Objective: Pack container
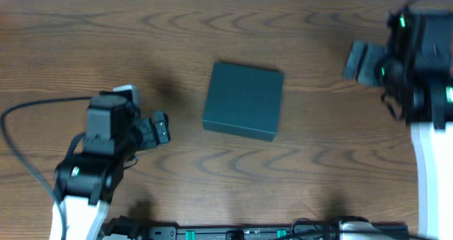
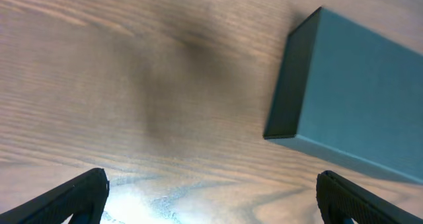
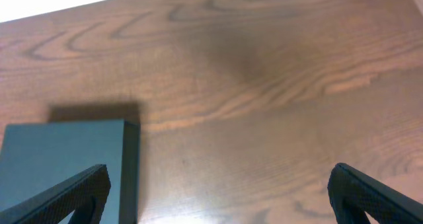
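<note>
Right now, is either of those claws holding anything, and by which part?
Nothing is held. The left gripper and the right gripper both stand open and empty, each apart from the container, which sits closed on the table.

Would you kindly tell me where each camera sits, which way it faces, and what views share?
Overhead: above, looking down on the container, left claw and right claw.
Left wrist: behind the left claw, facing table and container; own fingertips show.
Right wrist: behind the right claw, facing likewise; own fingertips show.
Shared: all three see the container.
</note>
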`<state>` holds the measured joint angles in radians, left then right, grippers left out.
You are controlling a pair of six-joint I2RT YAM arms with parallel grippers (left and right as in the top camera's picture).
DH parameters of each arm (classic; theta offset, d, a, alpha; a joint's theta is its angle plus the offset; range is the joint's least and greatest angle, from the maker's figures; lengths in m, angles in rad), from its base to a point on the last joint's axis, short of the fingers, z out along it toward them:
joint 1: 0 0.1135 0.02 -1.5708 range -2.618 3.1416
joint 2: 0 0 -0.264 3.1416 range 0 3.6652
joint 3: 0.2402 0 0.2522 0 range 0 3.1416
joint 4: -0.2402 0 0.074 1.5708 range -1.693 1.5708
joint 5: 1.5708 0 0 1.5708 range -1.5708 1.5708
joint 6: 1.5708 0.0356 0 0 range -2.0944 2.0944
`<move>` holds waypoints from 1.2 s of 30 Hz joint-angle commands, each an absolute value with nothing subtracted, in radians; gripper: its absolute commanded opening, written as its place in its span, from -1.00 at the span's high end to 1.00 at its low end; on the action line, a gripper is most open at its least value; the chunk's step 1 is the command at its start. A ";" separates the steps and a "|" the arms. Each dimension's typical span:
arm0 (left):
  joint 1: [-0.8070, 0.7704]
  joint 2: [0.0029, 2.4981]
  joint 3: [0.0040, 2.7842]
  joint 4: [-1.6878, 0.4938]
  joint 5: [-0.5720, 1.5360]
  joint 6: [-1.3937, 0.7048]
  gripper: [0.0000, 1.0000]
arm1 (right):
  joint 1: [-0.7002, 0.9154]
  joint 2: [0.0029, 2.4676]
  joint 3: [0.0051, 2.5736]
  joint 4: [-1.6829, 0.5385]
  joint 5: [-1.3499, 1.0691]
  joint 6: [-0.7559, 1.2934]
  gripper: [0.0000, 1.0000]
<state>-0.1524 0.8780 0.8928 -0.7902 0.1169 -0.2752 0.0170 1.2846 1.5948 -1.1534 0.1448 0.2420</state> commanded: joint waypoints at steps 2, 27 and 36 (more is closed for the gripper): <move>-0.152 0.753 0.915 -0.853 0.053 -0.245 -0.97 | 0.029 1.127 1.370 -1.111 0.159 0.277 -0.98; -0.152 0.450 0.915 -0.962 0.048 -0.131 -0.97 | 0.112 0.580 0.874 -1.105 0.176 0.329 -0.99; -0.152 0.450 0.915 -0.962 0.048 -0.131 -0.97 | 0.112 0.580 0.874 -1.105 0.176 0.329 -0.98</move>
